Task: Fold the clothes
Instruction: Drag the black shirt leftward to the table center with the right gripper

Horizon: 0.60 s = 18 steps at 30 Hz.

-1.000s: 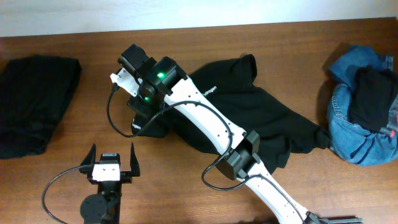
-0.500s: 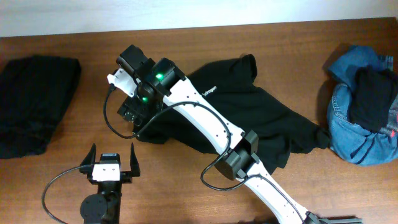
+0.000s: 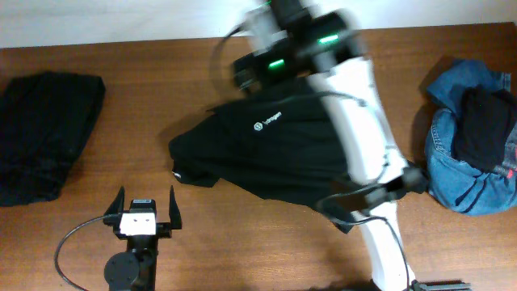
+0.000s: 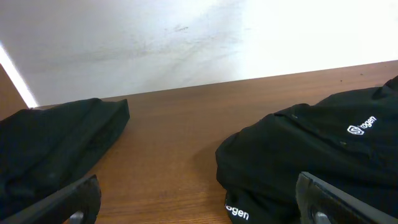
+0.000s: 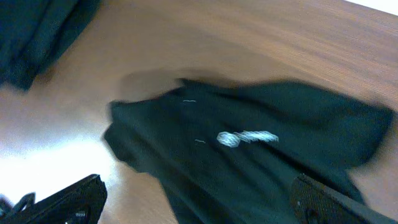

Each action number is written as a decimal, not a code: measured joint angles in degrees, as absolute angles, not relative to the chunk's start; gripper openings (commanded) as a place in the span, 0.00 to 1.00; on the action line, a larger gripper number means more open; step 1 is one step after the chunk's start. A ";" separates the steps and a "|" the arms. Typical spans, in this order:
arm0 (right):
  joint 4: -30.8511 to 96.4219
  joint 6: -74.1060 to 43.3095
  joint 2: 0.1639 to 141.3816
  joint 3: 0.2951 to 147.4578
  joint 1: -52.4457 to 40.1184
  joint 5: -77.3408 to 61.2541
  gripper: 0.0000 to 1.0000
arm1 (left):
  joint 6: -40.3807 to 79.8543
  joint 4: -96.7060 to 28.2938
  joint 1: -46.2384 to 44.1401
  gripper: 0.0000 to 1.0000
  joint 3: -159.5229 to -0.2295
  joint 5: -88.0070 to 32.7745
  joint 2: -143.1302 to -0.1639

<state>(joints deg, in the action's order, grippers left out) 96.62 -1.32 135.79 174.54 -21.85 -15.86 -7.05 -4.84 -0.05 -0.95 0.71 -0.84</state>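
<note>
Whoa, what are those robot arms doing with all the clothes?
It's a clothes-folding job on a wooden table. A black T-shirt lies rumpled in the middle with its white logo facing up, and nothing is holding it. The right tool hovers above the shirt, open and empty. The left tool sits apart from the shirt, open and empty too. A black garment lies at the far left. At the far right a pile of blue denim waits with black fabric on top.

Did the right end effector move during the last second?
Yes. The right end effector moved rightward and upward in the overhead view, away from the black pile at left.
</note>
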 measured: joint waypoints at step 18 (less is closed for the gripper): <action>96.97 -6.87 128.75 153.73 -4.75 -13.04 0.99 | -7.05 -4.82 -0.05 0.99 -0.95 0.67 -0.84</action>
<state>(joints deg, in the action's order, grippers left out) 96.97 -6.87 128.75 153.73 -4.75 -13.04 -7.05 -4.82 -0.05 -0.95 0.67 -0.84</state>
